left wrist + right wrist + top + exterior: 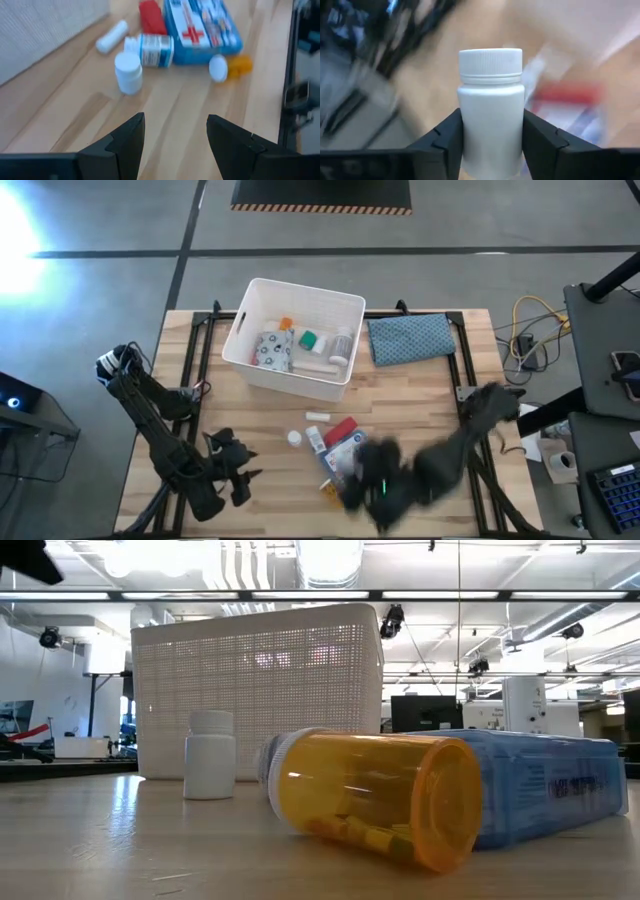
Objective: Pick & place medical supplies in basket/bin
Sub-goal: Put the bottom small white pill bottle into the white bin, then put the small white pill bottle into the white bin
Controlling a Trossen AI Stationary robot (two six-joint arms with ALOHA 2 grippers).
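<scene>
Basket (262, 358) holds several supplies; right pincer (491, 134) grips white bottle (491, 100).

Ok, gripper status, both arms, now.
Left gripper: open, holding nothing, well above the table's near left.
Right gripper: shut on a white pill bottle, near the supplies in front of the bin.

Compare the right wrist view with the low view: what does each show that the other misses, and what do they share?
Only the right wrist view shows the right hand gripping a white pill bottle. Only the low view shows the white basket, an upright white bottle and an orange vial lying on its side. Both show the wooden table.
</scene>
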